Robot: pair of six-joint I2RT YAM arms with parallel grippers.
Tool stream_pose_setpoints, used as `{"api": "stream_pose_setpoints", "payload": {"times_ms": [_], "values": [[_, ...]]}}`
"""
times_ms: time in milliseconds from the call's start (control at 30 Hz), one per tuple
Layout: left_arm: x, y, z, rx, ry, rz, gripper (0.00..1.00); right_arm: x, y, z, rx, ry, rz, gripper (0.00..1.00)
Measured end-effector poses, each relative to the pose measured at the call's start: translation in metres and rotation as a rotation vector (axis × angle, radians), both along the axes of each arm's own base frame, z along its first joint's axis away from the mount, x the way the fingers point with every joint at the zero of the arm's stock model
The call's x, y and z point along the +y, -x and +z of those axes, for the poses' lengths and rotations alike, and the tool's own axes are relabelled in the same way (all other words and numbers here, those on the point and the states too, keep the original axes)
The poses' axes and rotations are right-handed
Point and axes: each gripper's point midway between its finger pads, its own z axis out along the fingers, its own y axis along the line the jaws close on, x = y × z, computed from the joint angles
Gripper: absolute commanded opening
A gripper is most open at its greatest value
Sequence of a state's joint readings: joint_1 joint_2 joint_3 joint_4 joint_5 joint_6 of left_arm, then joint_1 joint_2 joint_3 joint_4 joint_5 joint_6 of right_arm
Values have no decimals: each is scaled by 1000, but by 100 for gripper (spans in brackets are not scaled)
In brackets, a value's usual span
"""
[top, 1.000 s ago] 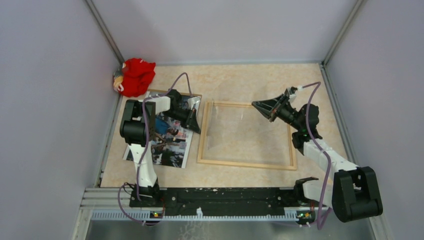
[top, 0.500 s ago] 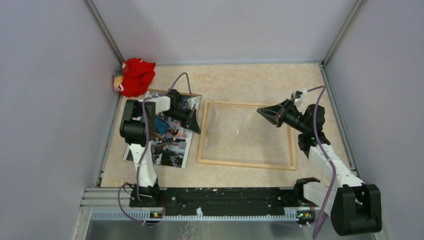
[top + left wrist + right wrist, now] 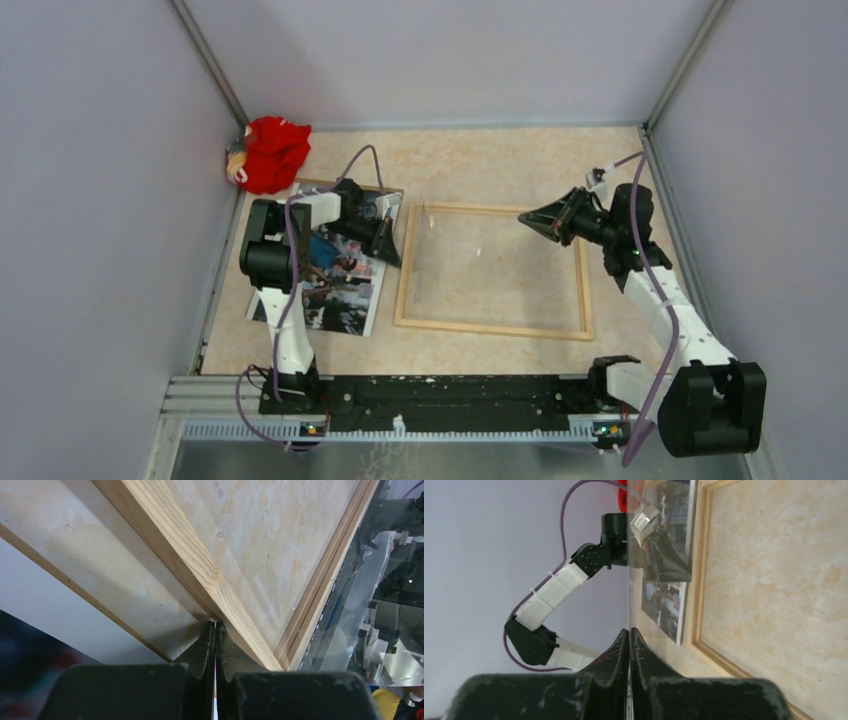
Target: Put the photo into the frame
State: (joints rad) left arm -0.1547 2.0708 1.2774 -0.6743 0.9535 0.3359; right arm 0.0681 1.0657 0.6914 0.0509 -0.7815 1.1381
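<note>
Plainly the photo [image 3: 345,285] lies face up on the table [image 3: 470,165], just left of the frame [image 3: 490,328], not yet inside. The left gripper [image 3: 393,252] is shut against the frame's left outer side and the right gripper [image 3: 527,217] is pinched shut on the clear pane [image 3: 470,255], apparently lowering it toward the frame.

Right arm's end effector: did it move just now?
Yes. The right end effector sank a little and shifted slightly rightward, above the frame.

The clear pane [image 3: 480,250] slants over the frame [image 3: 490,328] opening, barring entry from above. The left arm [image 3: 300,212] overhangs the photo [image 3: 345,300]; bare table [image 3: 480,165] beyond the frame offers passage.
</note>
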Motion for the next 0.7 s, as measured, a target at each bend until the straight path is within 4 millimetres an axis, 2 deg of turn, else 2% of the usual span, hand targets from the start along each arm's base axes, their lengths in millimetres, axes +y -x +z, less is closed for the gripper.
{"api": "stream_pose_setpoints", "payload": {"times_ms": [133,400,700], "values": [[0,0,0,0,0,0,0,-9,-2,-2,-5,65,-13,0],[0,0,0,0,0,0,0,-22,7,-39,84,188,-29,0],[0,0,0,0,0,0,0,-38,14,-62,136,285,-51,0]]}}
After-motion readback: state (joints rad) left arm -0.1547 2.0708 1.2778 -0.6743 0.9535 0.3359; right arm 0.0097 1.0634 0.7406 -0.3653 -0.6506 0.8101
